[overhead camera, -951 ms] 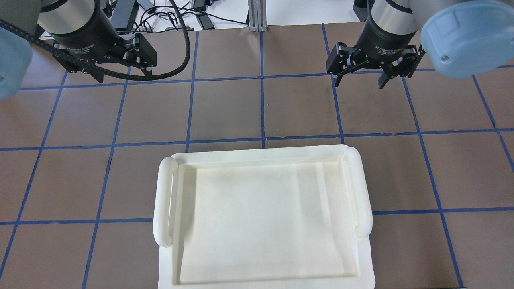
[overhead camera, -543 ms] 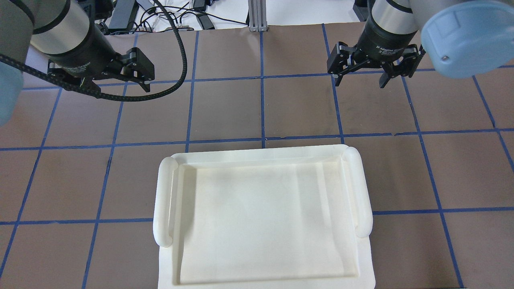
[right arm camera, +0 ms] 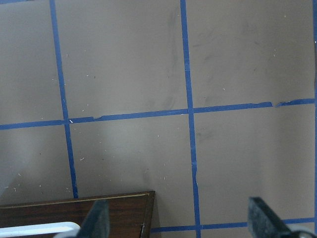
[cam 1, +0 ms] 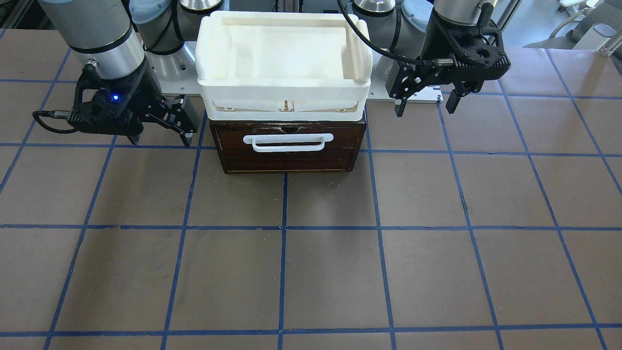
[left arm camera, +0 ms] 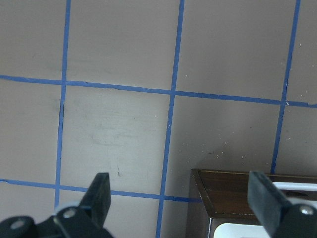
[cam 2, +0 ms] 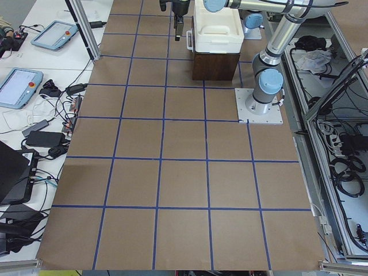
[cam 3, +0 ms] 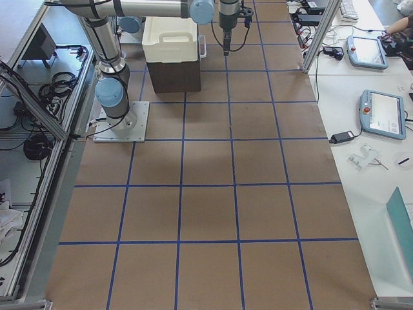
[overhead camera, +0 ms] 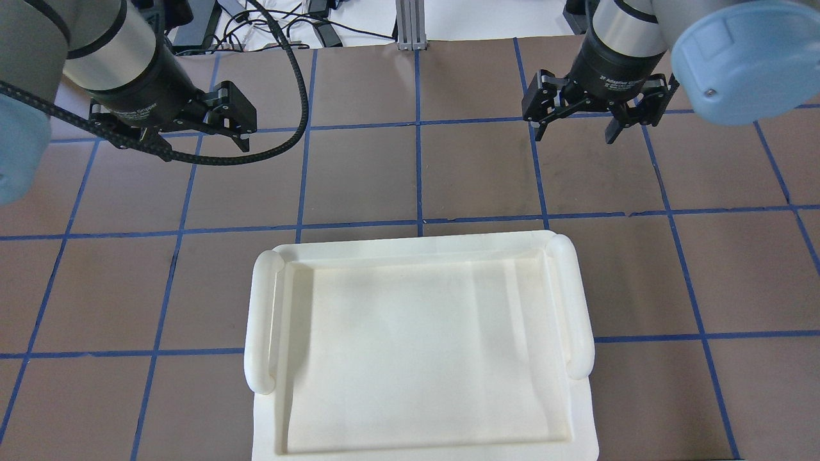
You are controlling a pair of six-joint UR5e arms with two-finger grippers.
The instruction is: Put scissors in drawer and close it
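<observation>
- The drawer (cam 1: 291, 160) sits shut on the desk (cam 1: 340, 262), its front flush under the white tray (cam 1: 284, 92).
- The scissors show in no view. They may be inside the drawer, but I cannot tell.
- The left gripper (cam 1: 425, 109) and right gripper (overhead camera: 574, 134) hover on either side of the drawer, jaws wide and empty.
- Judging by this, the task is either finished or not begun. If not begun, the next move is pulling the white handle (cam 1: 288, 142).

a white foam tray (overhead camera: 261, 320) sat raised above the brown counter (cam 1: 427, 277), which was gridded with blue tape (cam 1: 283, 227). tablets (cam 3: 385, 114) lay on a white side table (cam 3: 361, 177).
</observation>
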